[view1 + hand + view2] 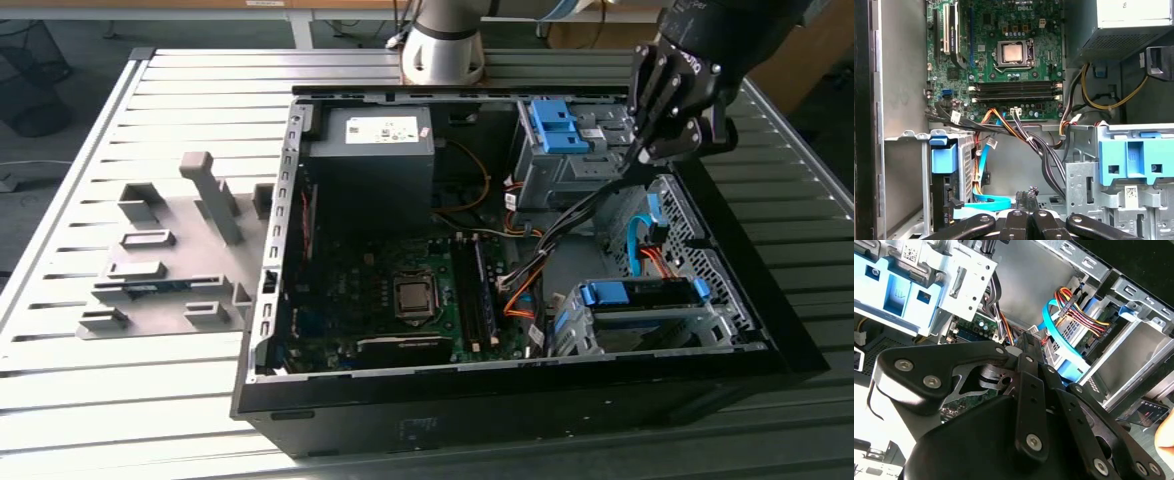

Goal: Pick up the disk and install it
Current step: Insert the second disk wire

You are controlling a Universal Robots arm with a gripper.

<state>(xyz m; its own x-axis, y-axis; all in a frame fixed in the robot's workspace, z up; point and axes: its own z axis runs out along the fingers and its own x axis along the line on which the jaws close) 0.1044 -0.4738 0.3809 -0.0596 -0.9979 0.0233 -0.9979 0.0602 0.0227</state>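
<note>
The disk is a dark drive in a blue plastic frame, sitting in the metal drive cage at the front of the open computer case, on the exterior view's right. Both wrist views show its blue frame close by, while its label is mostly hidden. My black gripper hangs just beside that cage, over the cables and a little above the case. In both wrist views the fingers are pressed together, and the gripper is shut with nothing between them.
A metal bay with a blue latch sits at the back. Orange, black and light-blue cables run between the cages. The motherboard and a dark power supply box fill the case. A grey fixture stands on the slatted table.
</note>
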